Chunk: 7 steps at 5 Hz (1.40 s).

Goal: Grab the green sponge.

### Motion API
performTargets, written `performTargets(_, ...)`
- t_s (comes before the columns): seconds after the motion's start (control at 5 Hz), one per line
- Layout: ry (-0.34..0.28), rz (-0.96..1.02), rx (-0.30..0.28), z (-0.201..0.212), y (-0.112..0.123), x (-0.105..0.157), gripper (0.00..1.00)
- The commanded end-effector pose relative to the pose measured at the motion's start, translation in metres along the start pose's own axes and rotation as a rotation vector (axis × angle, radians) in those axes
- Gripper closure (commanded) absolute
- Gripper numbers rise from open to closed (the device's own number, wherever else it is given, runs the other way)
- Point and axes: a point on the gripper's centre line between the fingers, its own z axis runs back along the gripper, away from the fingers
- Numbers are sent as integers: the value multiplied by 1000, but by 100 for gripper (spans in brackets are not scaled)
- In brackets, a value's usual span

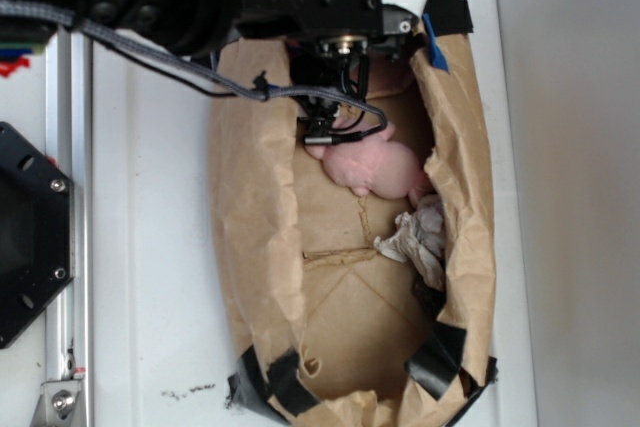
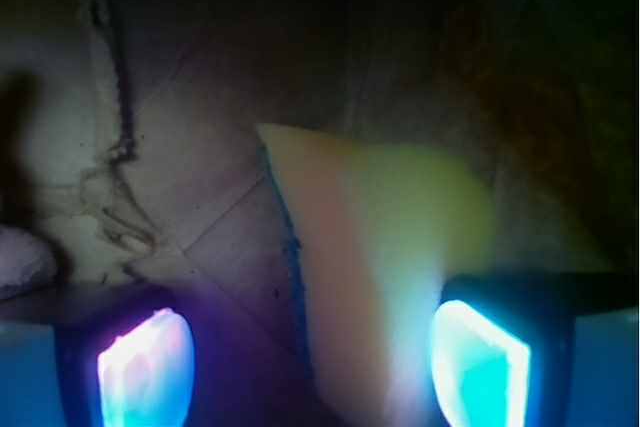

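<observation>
Pincer (image 2: pixel 310 367) spread apart around green sponge (image 2: pixel 380 247) in wrist view, exterior shows only pink plush (image 1: pixel 375 169)

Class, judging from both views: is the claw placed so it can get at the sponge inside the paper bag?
Probably yes. In the wrist view the sponge lies between the open claw's fingers, with nothing blocking it.

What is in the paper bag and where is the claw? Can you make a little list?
container: brown paper bag, lying open on a white surface
pink plush toy: inside the bag, just below the arm
crumpled white paper: beside the plush, near the bag's wall
sponge: yellowish, seen only in the wrist view, between the fingers
claw: open, fingers either side of the sponge, contact not clear
</observation>
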Motion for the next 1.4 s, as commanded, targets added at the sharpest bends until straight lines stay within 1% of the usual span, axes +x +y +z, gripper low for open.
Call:
performTargets(0.0, -3, 13, -45, -12, 5, 7, 0)
performTargets(0.2, 3, 6, -59, -18, 4, 14, 86)
performTargets(0.4, -1, 5, -67, -20, 8, 10, 100)
performTargets(0.6, -3, -4, -64, -21, 6, 4, 100)
performTargets(1.0, -10, -8, -63, -18, 4, 3, 100)
performTargets(1.2, -12, -12, -63, -16, -2, -2, 100)
